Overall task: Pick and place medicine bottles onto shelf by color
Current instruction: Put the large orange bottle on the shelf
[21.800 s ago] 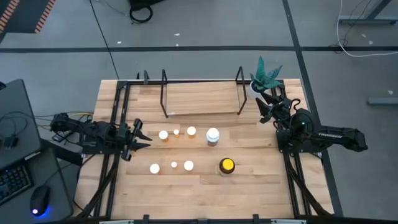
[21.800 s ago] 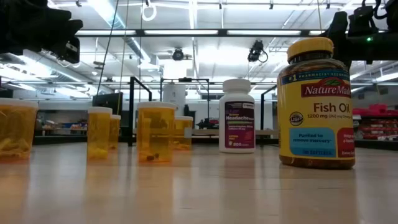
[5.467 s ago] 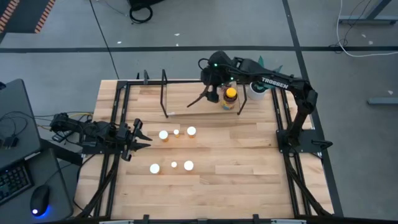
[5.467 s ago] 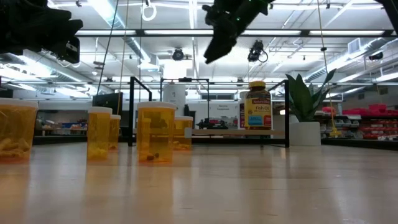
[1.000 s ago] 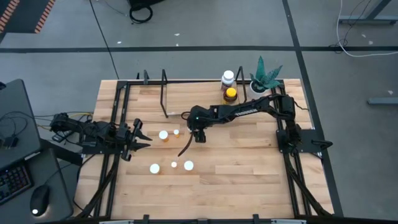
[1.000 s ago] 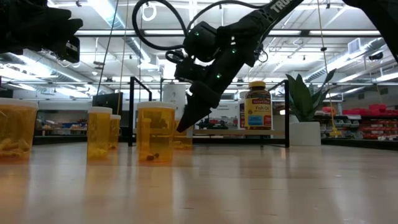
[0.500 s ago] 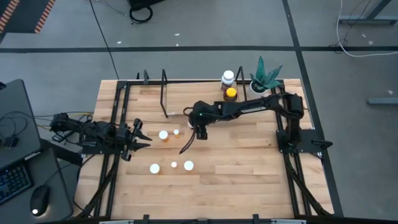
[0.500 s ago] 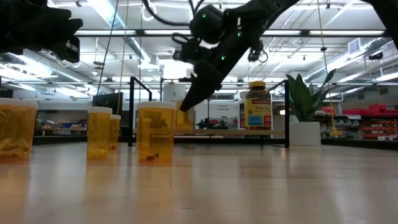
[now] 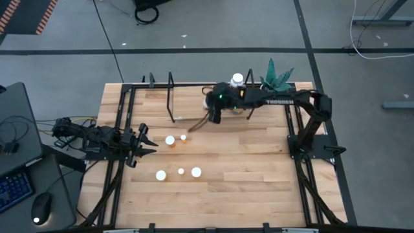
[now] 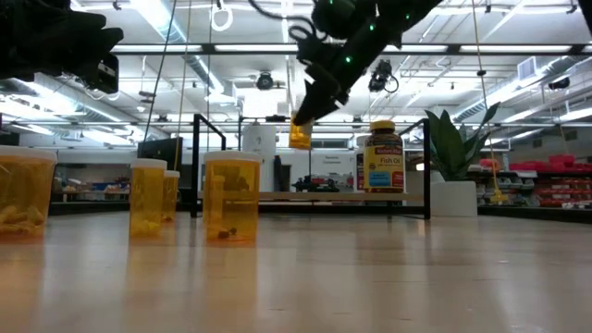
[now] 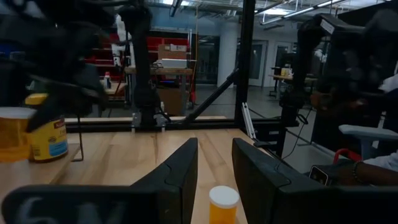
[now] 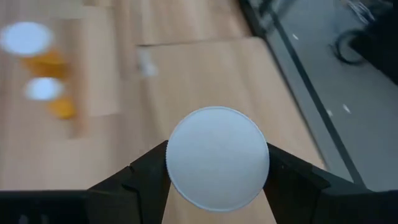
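- Warehouse-looking room with ceiling strip lights sits behind the pale wooden table [image 9: 259,162] in the low view, which the overhead camera doesn't give you at all.
- From above, the right pincer [image 9: 211,111] is over the low shelf with the light wooden board and black wire frame [image 9: 194,103] at the far side of the table, but you can't really make out what it's carrying.
- The low view sorts that out: a tiny orange medicine bottle [image 10: 300,136] hangs in the air under the right pincer [image 10: 305,116], clear of the shelf board.
- Right wrist view adds the close-up: a round white cap [image 12: 217,157] fills the gap, both dark fingers [image 12: 146,171] pressed on its sides, so partly closed with the bottle gripped.
- A dark amber fish-oil bottle with a yellow lid [image 10: 384,155] already stands on the shelf's right end, a white bottle [image 9: 237,80] just behind it.
- Five more little orange bottles are down on the table, e.g. [image 9: 170,140].
- Left pincer [image 9: 143,142] is parked at the left side, fingers nearly together on nothing, an orange bottle [image 11: 223,204] just ahead.
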Robot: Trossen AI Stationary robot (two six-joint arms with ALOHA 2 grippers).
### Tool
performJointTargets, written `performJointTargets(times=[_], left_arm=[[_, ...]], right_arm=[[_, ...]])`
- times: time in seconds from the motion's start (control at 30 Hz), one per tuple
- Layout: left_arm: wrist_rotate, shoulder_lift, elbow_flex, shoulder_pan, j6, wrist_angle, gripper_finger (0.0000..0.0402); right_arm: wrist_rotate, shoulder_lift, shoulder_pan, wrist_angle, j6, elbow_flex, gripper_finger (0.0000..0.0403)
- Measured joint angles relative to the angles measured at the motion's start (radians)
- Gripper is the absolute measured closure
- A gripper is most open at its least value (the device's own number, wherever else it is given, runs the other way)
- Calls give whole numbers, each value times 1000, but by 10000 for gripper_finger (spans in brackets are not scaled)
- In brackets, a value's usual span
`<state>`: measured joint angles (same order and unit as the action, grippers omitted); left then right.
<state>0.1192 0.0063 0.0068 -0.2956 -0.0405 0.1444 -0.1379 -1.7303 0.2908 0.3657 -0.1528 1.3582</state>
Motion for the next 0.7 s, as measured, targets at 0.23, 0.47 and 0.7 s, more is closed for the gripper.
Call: performJointTargets(times=[0.23, 0.47, 0.7], left_arm=[[0, 0, 0, 0, 0, 0, 294], [0, 6, 0, 1, 0, -2, 294], [0, 18, 0, 1, 0, 0, 294]], right_arm=[[6, -55, 135, 92, -8, 72, 174], [87, -132, 193, 163, -44, 237, 174], [108, -220, 242, 179, -23, 315, 174]])
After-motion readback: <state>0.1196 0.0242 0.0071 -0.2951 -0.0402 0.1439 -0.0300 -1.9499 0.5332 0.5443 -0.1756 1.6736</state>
